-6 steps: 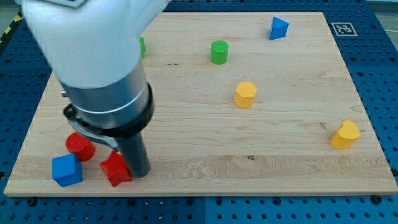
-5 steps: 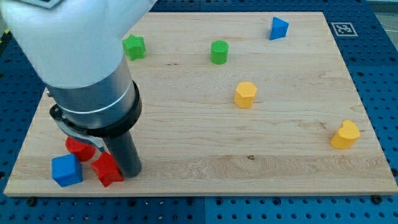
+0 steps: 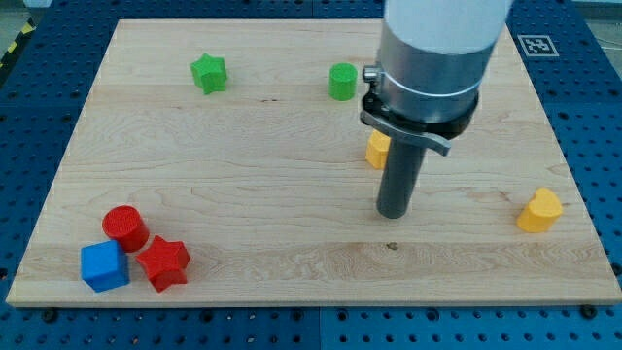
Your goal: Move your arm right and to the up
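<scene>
My tip (image 3: pixel 393 213) rests on the wooden board (image 3: pixel 292 243) right of centre, just below a yellow block (image 3: pixel 375 149) that the rod partly hides. A yellow heart-shaped block (image 3: pixel 539 210) lies at the view's right. A green cylinder (image 3: pixel 342 82) and a green star (image 3: pixel 208 73) sit near the view's top. At the bottom left a red cylinder (image 3: pixel 125 227), a blue cube (image 3: pixel 104 266) and a red star (image 3: pixel 163 262) huddle together, far from the tip. The arm hides the top right of the board.
The board lies on a blue perforated table (image 3: pixel 593 146). A black-and-white marker (image 3: pixel 536 44) is fixed at the board's top right corner.
The arm has swept from the bottom-left cluster far to the right and somewhat up. The red star sits slightly left of where it was. The blue block at top right is now hidden.
</scene>
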Robot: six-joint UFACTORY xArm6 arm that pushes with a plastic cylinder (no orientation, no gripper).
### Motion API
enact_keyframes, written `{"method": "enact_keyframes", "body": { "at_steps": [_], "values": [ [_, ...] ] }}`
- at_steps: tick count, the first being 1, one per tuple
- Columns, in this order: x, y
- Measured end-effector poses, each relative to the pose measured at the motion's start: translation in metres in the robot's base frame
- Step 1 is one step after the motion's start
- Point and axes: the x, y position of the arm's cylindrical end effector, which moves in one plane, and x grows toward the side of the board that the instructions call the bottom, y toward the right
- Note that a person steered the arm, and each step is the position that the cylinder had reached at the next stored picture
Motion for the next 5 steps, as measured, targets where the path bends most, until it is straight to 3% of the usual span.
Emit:
{"method": "enact_keyframes", "body": {
  "at_steps": [3, 5],
  "values": [
    [-0.001, 0.086],
    [-0.064, 0.109]
  ]
}}
